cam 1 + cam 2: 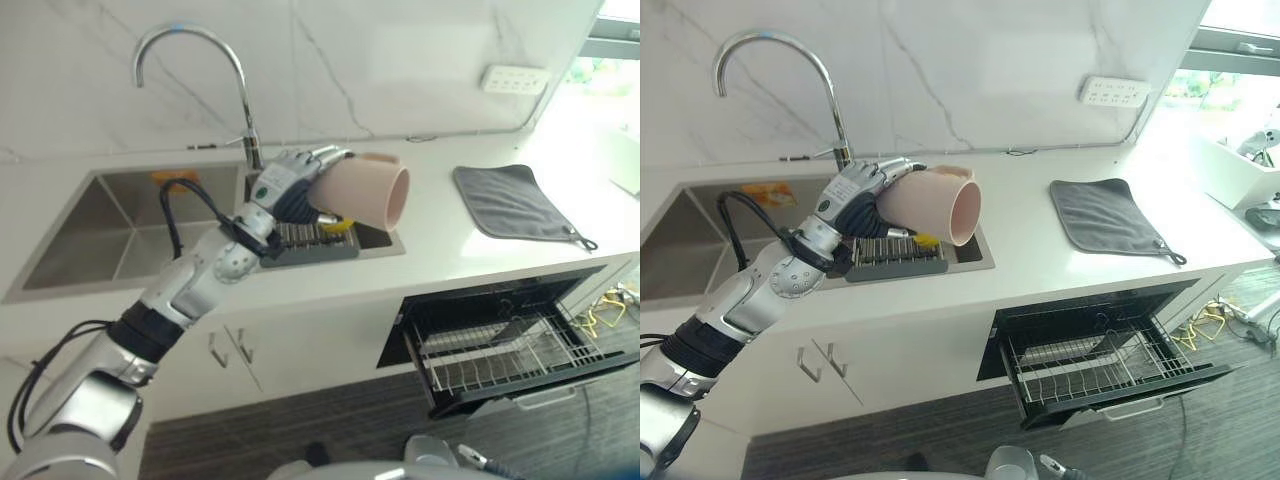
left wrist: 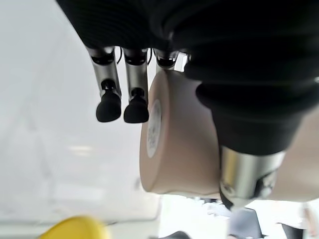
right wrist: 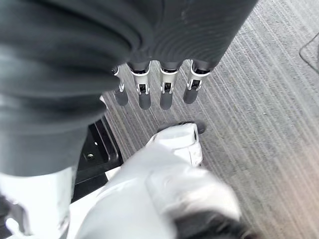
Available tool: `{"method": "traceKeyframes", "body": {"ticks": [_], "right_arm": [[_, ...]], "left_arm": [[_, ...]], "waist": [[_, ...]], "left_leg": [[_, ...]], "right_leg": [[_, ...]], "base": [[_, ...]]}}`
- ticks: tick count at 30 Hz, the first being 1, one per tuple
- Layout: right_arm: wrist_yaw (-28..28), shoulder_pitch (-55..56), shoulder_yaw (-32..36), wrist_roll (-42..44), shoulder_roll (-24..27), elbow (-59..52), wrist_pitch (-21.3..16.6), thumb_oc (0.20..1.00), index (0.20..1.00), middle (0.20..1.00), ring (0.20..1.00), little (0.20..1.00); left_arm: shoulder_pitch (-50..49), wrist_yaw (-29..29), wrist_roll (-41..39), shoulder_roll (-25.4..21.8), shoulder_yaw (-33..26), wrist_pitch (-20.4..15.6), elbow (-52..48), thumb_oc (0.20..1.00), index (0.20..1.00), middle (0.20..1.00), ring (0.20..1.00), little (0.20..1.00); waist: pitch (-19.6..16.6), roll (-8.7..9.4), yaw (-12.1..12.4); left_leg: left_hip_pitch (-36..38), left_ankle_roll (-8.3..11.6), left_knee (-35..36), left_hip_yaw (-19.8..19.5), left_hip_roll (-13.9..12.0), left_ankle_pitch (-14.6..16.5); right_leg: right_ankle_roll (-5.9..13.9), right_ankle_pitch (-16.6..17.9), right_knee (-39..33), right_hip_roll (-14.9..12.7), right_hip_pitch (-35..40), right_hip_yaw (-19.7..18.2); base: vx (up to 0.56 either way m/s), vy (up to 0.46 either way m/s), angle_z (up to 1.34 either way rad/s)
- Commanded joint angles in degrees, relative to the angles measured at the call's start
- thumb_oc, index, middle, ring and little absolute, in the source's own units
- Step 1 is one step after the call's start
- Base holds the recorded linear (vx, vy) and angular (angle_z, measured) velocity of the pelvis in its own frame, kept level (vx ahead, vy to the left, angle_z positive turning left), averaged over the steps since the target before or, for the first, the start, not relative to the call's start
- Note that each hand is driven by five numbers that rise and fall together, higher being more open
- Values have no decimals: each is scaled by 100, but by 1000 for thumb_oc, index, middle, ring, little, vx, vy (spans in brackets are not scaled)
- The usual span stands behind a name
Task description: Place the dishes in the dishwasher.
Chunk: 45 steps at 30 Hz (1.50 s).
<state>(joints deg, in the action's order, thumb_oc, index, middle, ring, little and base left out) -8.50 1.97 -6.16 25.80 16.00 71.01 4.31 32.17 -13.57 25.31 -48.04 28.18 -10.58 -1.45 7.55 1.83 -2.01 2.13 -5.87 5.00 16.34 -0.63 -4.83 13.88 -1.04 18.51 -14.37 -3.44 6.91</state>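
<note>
No legible text; only a blurred round label under the cup (image 2: 172,149).

A white kitchen counter runs along a wall of pale marble-look panels (image 1: 970,70) with thin grey veins. A steel sink (image 1: 110,235) is sunk into it on the left, and a curved chrome tap (image 1: 195,75) rises behind the basin. A white socket strip (image 1: 1115,92) is fixed to the wall on the right. A dark grey mat (image 1: 1105,218) lies flat on the counter near that end. Below are white cupboard doors (image 1: 890,375) with slim handles. The floor (image 1: 1200,430) is dark grey with fine stripes. Bright daylight enters through a window (image 1: 1240,45) at the upper right.
</note>
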Motion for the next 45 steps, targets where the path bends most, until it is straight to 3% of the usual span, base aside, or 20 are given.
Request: {"method": "traceKeyframes", "body": {"ticks": [1,3,6,8,9,10,12,13,18,21,22,24,26,28,31,33,35,37,39,45], "right_arm": [[-128,-51,-125,-248,-57,105,-236,1000,1000,1000,1000,1000],[-222,-62,-188,-350,-87,89,-303,1000,1000,1000,1000,1000],[-425,-135,-551,-651,-128,-75,-274,1000,1000,1000,1000,1000],[-314,-139,-689,-752,-34,-281,-367,1000,1000,1000,1000,1000],[-242,-73,-724,-770,13,-468,-303,1000,1000,1000,1000,1000],[-184,17,-699,-593,96,-637,-219,1000,1000,1000,1000,1000],[-8,-64,-694,-353,142,-574,-112,1000,1000,1000,1000,1000],[141,-82,-531,-133,-4,-358,-161,1000,1000,1000,1000,1000],[256,-21,-611,-530,-149,-363,-359,1000,1000,1000,1000,1000],[320,-88,-568,-384,-95,-568,-398,1000,1000,1000,1000,1000],[365,-124,-555,-219,-87,-677,-447,1000,1000,1000,1000,1000],[372,-153,-510,-23,-101,-725,-474,1000,1000,1000,1000,1000],[299,-179,-528,-109,-131,-648,-494,1000,1000,1000,1000,1000],[149,-261,-512,-296,-139,-582,-439,1000,1000,1000,1000,1000],[-149,-419,-625,-680,-120,-464,-374,1000,1000,1000,1000,1000],[-193,-436,-852,-659,-51,-599,-218,1000,1000,1000,1000,1000],[-168,-455,-843,-200,26,-540,-426,1000,1000,1000,1000,1000],[-175,-494,-833,-25,10,-584,-503,1000,1000,1000,1000,1000],[-112,-553,-835,189,16,-659,-473,1000,1000,1000,1000,1000],[28,-542,-958,86,-148,-734,-447,1000,1000,1000,1000,1000]], "left_arm": [[328,-292,31,68,-504,-11,38,200,200,200,200,200],[305,-359,61,34,-484,84,7,200,200,200,200,200],[216,-366,22,7,-603,546,-176,200,200,200,200,200],[-69,-499,27,211,-765,728,-415,200,200,200,200,200],[-112,-554,-8,219,-790,659,-378,200,200,200,200,200],[-53,-588,-56,218,-791,449,-209,200,200,200,200,200],[-229,-481,26,204,-931,350,-246,200,200,200,200,200],[-388,-402,74,176,-965,201,-238,200,200,200,200,200],[-589,-412,14,198,-1069,217,-309,200,200,200,200,200],[-603,-418,40,226,-1107,131,-302,200,200,200,200,200],[-513,-414,54,214,-1039,50,-256,200,200,200,200,200],[-358,-435,5,204,-903,-84,-58,200,200,200,200,200],[-253,-477,38,240,-814,-34,8,200,200,200,200,200],[-165,-538,10,139,-765,83,34,200,200,200,200,200],[-430,-470,-64,51,-926,178,-96,200,200,200,200,200],[-584,-342,-12,155,-1034,347,-461,200,200,200,200,200],[-347,-274,-25,349,-856,228,-416,200,200,200,200,200],[-283,-250,73,420,-776,263,-468,200,200,200,200,200],[-249,-297,110,454,-671,243,-433,200,200,200,200,200],[-156,-347,67,378,-573,153,-215,200,200,200,200,200]], "waist": [[-142,-33,-18],[-164,-15,53],[-142,35,121],[-59,-31,-8],[8,-74,-56],[112,-93,-90],[63,-190,15],[-14,-278,-14],[-155,-311,71],[40,-287,70],[195,-290,21],[264,-253,-49],[234,-209,-107],[239,-151,-173],[123,-153,25],[47,-142,12],[-2,-165,14],[-25,-258,-14],[-52,-331,-15],[-289,-401,-47]], "left_leg": [[679,388,0,-621,-242,737],[673,539,0,-683,-443,683],[598,955,0,-716,-1059,379],[569,1195,0,-310,-1470,48],[527,1243,-25,-111,-1500,-112],[402,1240,-322,79,-1372,-111],[398,878,-496,-286,-531,391],[595,768,-195,-356,-396,384],[695,652,-32,-454,-237,524],[602,379,-346,-526,-84,689],[547,219,-533,-598,-19,799],[524,157,-680,-694,11,874],[599,238,-710,-788,-5,923],[744,355,-688,-837,-155,993],[834,722,-617,-699,-704,763],[753,885,-657,-586,-1031,589],[429,920,-887,-501,-929,503],[431,969,-550,-473,-828,334],[486,960,-321,-706,-710,240],[635,953,0,-640,-559,308]], "right_leg": [[-209,911,-1322,46,619,201],[-192,812,-1570,15,782,287],[-292,324,-1710,275,951,397],[-529,51,-1509,512,933,521],[-616,-5,-1464,586,989,655],[-685,-49,-1484,634,1139,823],[-710,-1,-1604,694,1210,818],[-724,-22,-1524,743,1167,773],[-680,-173,-1348,722,1151,899],[-601,-73,-183,607,711,753],[-516,142,816,590,326,579],[-578,345,861,470,120,366],[-567,534,51,295,200,218],[-408,905,-555,103,185,-57],[-367,261,-1023,253,619,293],[-674,-58,-1090,626,777,295],[-837,-33,-1415,783,1018,481],[-820,-26,-1497,812,1061,562],[-861,-52,-1530,834,1097,545],[-742,79,-1865,735,1226,623]], "base": [[-18,-584,-26],[2,-671,-19],[9,-780,-15],[-8,-456,26],[-23,-382,68],[-16,-320,101],[138,-131,83],[235,73,-28],[110,115,1],[-36,188,-10],[-56,130,7],[38,-67,50],[131,-364,70],[122,-523,36],[99,-585,21],[86,-554,-16],[64,-282,-7],[37,-6,40],[15,110,21],[-36,93,-6]]}}
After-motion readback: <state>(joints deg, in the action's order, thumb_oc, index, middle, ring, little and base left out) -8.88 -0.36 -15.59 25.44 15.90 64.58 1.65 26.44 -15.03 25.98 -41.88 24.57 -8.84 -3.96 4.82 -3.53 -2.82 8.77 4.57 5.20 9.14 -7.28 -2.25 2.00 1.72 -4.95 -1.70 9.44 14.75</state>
